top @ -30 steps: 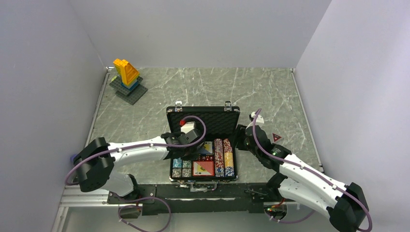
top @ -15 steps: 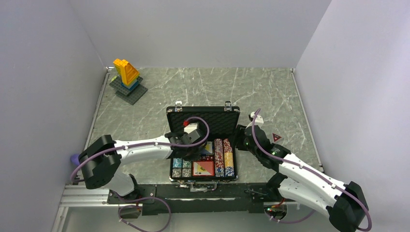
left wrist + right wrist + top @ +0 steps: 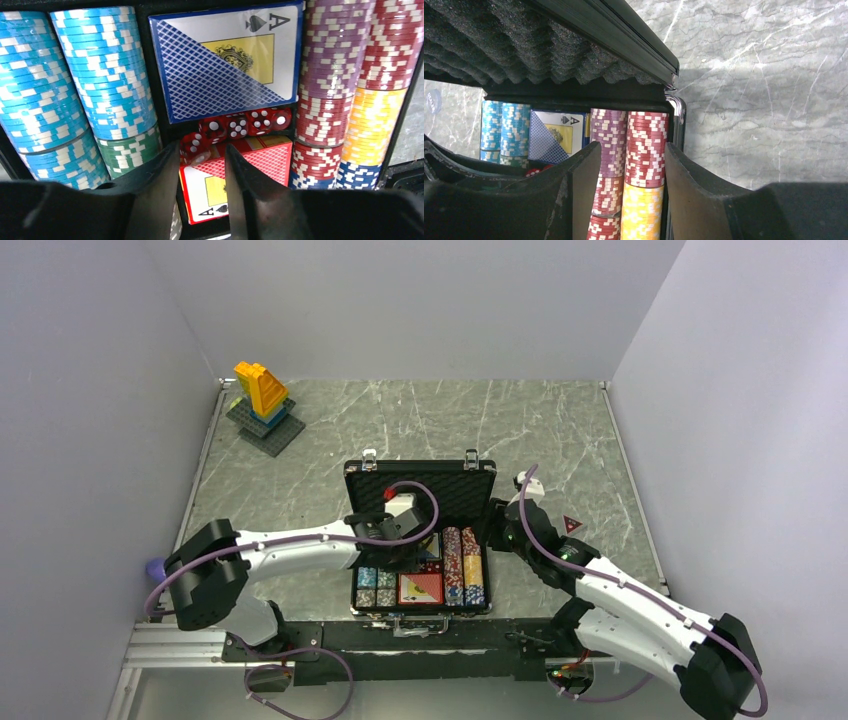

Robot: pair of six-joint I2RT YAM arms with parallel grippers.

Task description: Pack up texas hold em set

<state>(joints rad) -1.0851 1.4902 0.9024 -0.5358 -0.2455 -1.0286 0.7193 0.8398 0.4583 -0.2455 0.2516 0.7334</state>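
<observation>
The black case (image 3: 420, 612) lies open near the table's front, its foam-lined lid (image 3: 420, 485) standing up. Inside are rows of striped chips (image 3: 462, 565), a blue card deck (image 3: 220, 60), a red card deck (image 3: 260, 160) and a row of red dice (image 3: 235, 125). My left gripper (image 3: 405, 545) hovers over the case's middle; in the left wrist view it (image 3: 201, 147) is open and empty, with the leftmost die just beyond its tips. My right gripper (image 3: 497, 525) is at the case's right edge; in the right wrist view it (image 3: 631, 150) is open above the two right chip rows (image 3: 644, 150).
A yellow-blue toy brick tower (image 3: 262, 400) on a dark baseplate stands at the far left corner. A small red triangular piece (image 3: 572, 524) lies on the marble table right of the case. The case's right hinge bracket (image 3: 679, 120) is beside my right finger.
My left gripper has shifted slightly right and farther over the case's inside. The right arm has barely moved. The case and its contents are unchanged.
</observation>
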